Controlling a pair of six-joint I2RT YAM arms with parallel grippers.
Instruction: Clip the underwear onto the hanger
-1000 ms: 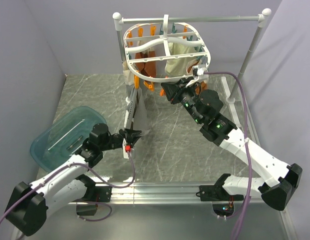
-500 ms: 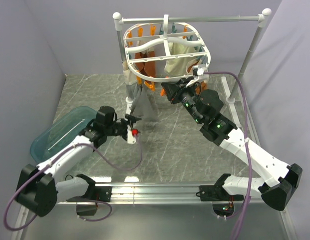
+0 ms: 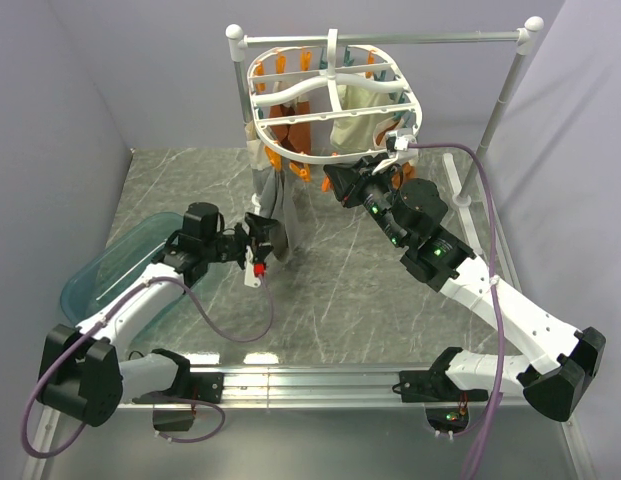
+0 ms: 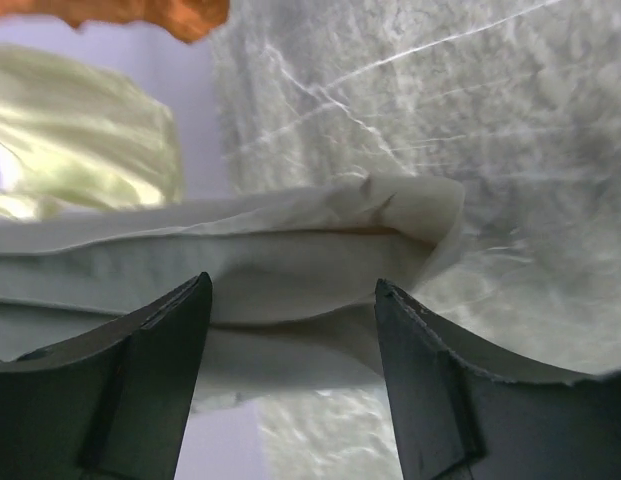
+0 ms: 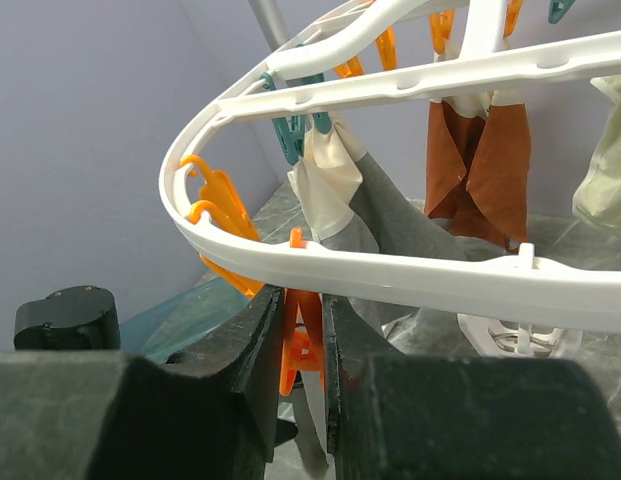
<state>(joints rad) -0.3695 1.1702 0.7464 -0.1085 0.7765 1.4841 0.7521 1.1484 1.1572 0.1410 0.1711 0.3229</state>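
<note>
From above, the hanger (image 3: 330, 95) hangs on the white rail stand (image 3: 380, 38) at the back of the surface (image 3: 340, 290), and the underwear (image 3: 285, 215) dangles grey from its near-left rim. The left pincer (image 3: 262, 243) sits right at the cloth's lower end, and the right pincer (image 3: 332, 180) is tucked up under the frame's front rim. A teal basin (image 3: 100, 285) lies beside the left arm. Over to the left wrist: the pincer is wide open, both fingers (image 4: 140, 390) spread, with the underwear's pale folds lying across the gap and nothing pinched. Right wrist now: the pincer is squeezed tight on an orange peg (image 5: 300, 355) just below the rim. The underwear hangs behind it, its top up by a teal peg (image 5: 290, 135), with a brown-orange garment (image 5: 480, 165) further along.
</note>
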